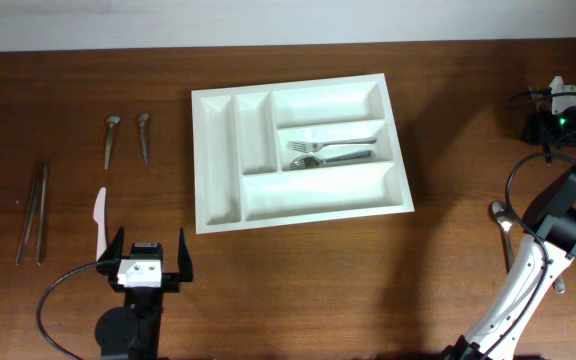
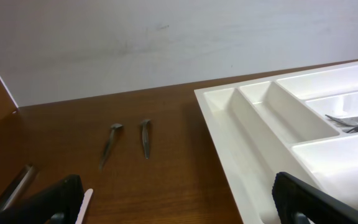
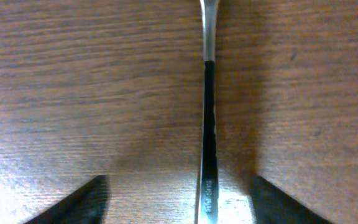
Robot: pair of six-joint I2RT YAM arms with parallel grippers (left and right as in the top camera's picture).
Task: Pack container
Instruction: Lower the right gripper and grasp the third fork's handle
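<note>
Well ahead-right of left claw (image 1: 149, 243) (jaws spread): container (image 1: 328, 190).

Right of the container (image 1: 318, 190), broad bare worktop (image 1: 448, 140) as far as the right arm (image 1: 518, 285). Left of the container, a free lane just beside its wall, then one short spoon (image 1: 144, 136) beside another (image 1: 111, 140), a white plastic knife (image 1: 99, 222) nearer the spread left claw (image 1: 150, 240), two long sticks (image 1: 34, 212) farthest out. Inside the container, forks (image 1: 333, 152) blocking the middle crosswise compartment; other four free. Far right of the container, right claw (image 3: 204, 186) spread astride a metal handle (image 3: 207, 93), gaps either side.
</note>
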